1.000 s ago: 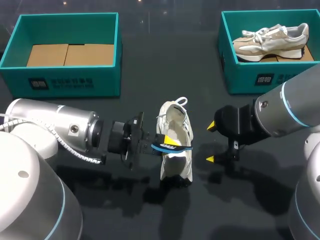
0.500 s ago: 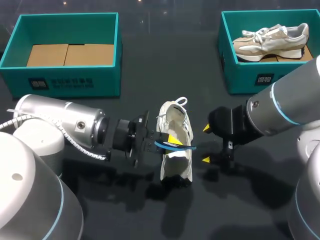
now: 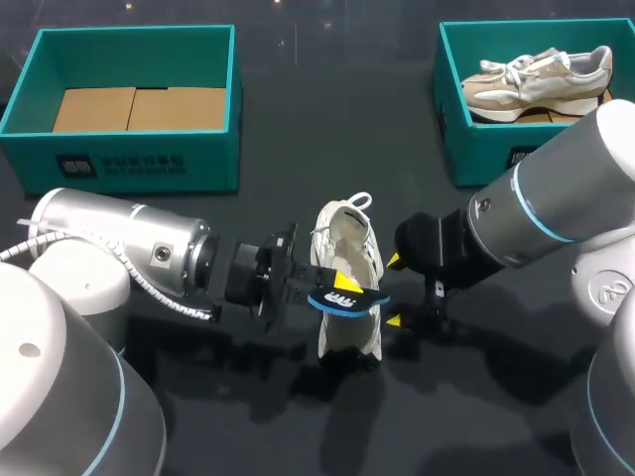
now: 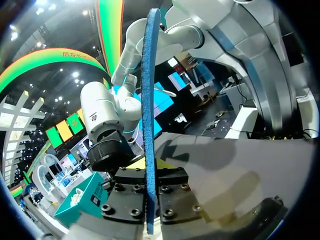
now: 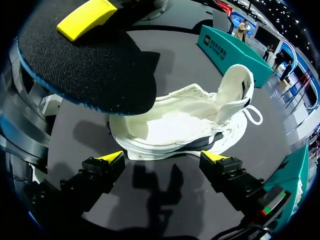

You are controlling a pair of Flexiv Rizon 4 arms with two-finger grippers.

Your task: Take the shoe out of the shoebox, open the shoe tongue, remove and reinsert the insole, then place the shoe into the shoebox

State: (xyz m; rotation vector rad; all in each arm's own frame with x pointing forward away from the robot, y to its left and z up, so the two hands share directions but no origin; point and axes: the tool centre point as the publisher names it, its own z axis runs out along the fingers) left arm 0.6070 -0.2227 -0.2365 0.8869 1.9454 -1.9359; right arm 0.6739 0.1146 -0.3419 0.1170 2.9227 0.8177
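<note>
Clenching the insole (image 3: 345,297), left fingers (image 3: 341,277) over shoe (image 3: 349,238), its length running near-to-far, right fingers (image 3: 394,261) released.

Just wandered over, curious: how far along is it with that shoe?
Done: the shoe is out on the table, and its insole is out. In hand: the left gripper holds the insole above the shoe; the right gripper is open beside it. Left: slide the insole back in, then put the shoe into a box.

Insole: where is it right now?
Head view, table centre: the insole is clamped in the left end effector, just above the white shoe.
</note>
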